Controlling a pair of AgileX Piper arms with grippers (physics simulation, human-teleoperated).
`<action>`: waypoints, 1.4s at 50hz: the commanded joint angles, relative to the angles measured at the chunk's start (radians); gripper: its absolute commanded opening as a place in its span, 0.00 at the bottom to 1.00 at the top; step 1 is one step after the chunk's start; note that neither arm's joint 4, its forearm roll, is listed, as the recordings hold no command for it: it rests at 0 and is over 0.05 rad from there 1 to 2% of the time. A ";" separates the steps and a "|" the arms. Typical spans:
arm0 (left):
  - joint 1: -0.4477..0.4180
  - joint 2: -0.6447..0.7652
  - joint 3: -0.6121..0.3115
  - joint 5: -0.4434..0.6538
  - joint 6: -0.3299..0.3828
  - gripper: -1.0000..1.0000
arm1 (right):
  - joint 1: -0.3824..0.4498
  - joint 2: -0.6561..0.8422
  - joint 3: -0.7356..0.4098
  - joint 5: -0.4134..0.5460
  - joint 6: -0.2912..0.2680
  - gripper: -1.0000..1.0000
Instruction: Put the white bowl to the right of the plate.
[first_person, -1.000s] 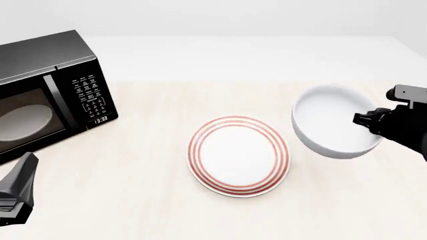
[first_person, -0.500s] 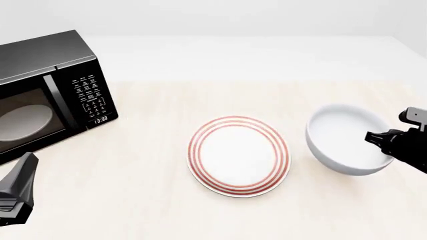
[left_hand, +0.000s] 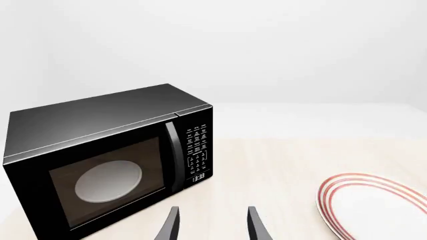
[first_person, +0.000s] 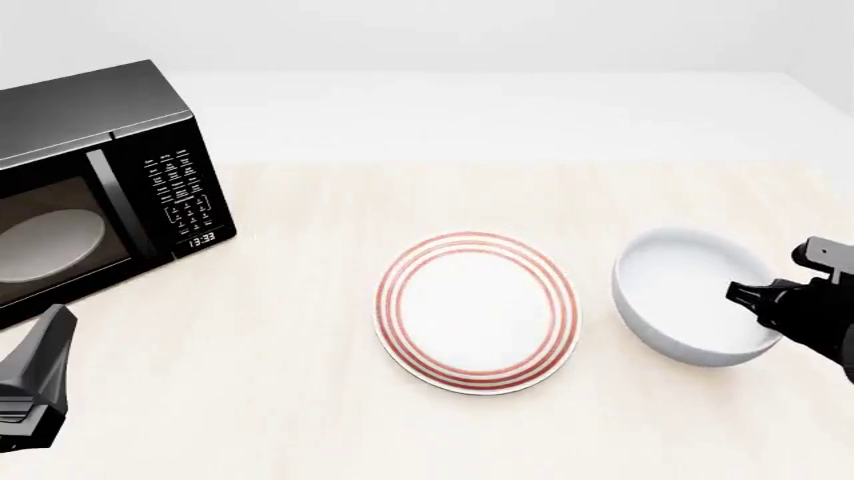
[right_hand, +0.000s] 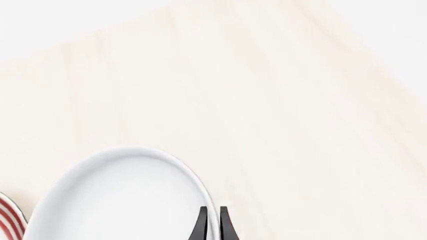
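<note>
Right tool (first_person: 747, 292) pinches the near-right rim of the white bowl (first_person: 687, 295); in the right wrist view its two dark fingers (right_hand: 201, 226) stand close together with the thin white wall between them, so it grips the bowl by the rim. In the front view the bowl sits at the right of the frame, just beside the plate (first_person: 478, 312) with a narrow strip of pale wooden surface (first_person: 320, 250) between them, and roughly level with it. The bowl looks upright and appears to rest on the surface, though whether its base is fully down cannot be told from here.

Left tool (left_hand: 212, 225) hangs low at the lower left of the front view, its fingers set well apart and holding nothing, pointed toward the black microwave (first_person: 94, 190) that stands at the upper left. It has no evident part in this step.

By my reading, the placing step is in hand and nearly finished: the bowl already lies to the right of the red-ringed plate. The next move calls for spreading the right fingers to let go of the rim, then drawing the tool up and away without catching the wall, since a snagged rim could tip the bowl or nudge it against the plate. If the base is not quite seated, a slight lowering should come first.
</note>
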 joint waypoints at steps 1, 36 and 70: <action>0.000 0.000 0.000 0.000 0.000 1.00 | 0.006 0.033 -0.005 -0.026 0.014 0.00; 0.000 0.000 0.000 0.000 0.000 1.00 | 0.024 -0.161 0.032 0.055 0.036 1.00; 0.000 0.000 0.000 0.000 0.000 1.00 | 0.279 -0.689 0.165 -0.048 0.074 1.00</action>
